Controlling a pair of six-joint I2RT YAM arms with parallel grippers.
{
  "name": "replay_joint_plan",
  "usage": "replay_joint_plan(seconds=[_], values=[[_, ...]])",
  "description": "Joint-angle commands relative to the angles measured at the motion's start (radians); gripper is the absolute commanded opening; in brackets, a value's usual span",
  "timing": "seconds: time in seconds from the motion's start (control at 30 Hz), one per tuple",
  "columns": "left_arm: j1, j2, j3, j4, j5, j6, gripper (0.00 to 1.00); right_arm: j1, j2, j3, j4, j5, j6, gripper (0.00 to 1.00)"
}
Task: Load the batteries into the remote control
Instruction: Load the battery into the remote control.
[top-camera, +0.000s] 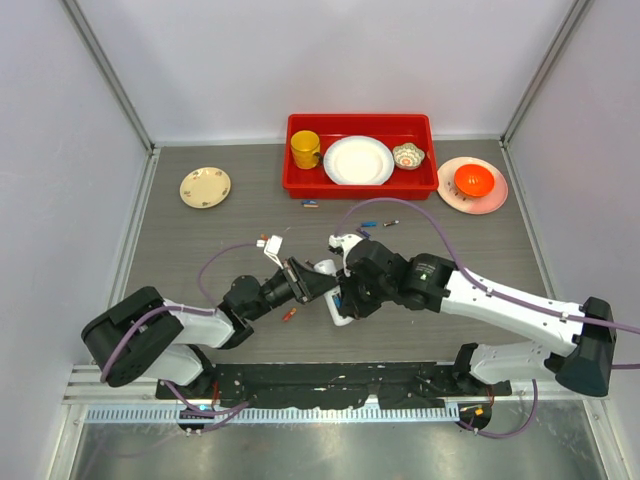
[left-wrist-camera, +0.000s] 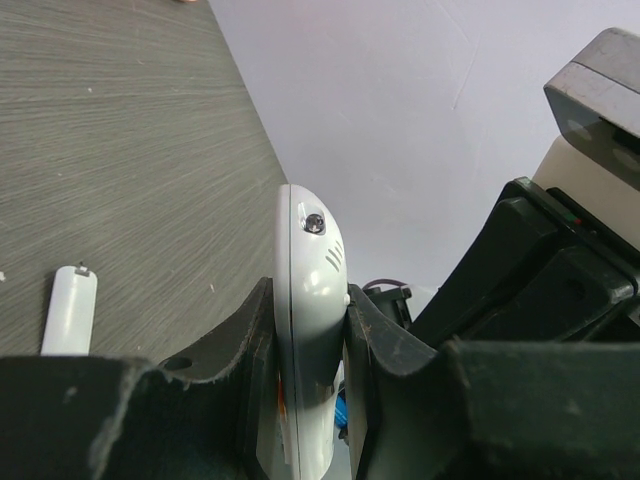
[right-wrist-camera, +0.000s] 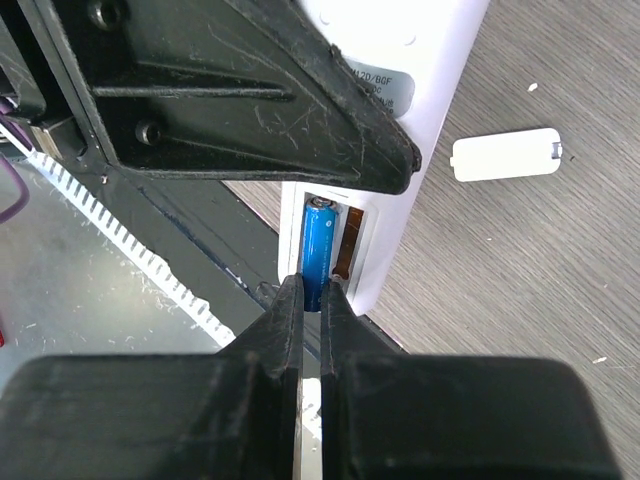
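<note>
Right wrist view: blue battery (right-wrist-camera: 318, 245) sits in back slot of remote (right-wrist-camera: 435, 100); right claw (right-wrist-camera: 311, 290) nearly closed, tips at its end. Left claw (left-wrist-camera: 308, 310) clamps remote on edge. Battery probably light, slick, rigid: grip mid-barrel.

The top external camera looks down from high behind the near edge, taking in the whole table (top-camera: 180, 240). Both wrist cameras sit very close — left looking out along the tabletop, right looking down — and share the remote control (left-wrist-camera: 305, 330) and a small white cover (right-wrist-camera: 505, 155).
</note>
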Motion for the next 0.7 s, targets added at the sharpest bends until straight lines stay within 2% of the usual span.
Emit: replay_joint_plan(seconds=[0.0, 0.4, 0.67], values=[[-0.013, -0.049, 0.054, 0.29, 0.087, -0.041, 0.0, -0.003, -0.037, -0.003, -0.004, 0.046, -0.029, 0.01], [-0.019, -0.046, 0.117, 0.29, 0.133, -0.079, 0.0, -0.003, -0.078, -0.025, -0.002, 0.049, -0.03, 0.01], [-0.066, -0.016, 0.14, 0.29, 0.127, -0.066, 0.0, -0.003, -0.065, -0.022, 0.035, 0.059, -0.004, 0.01]])
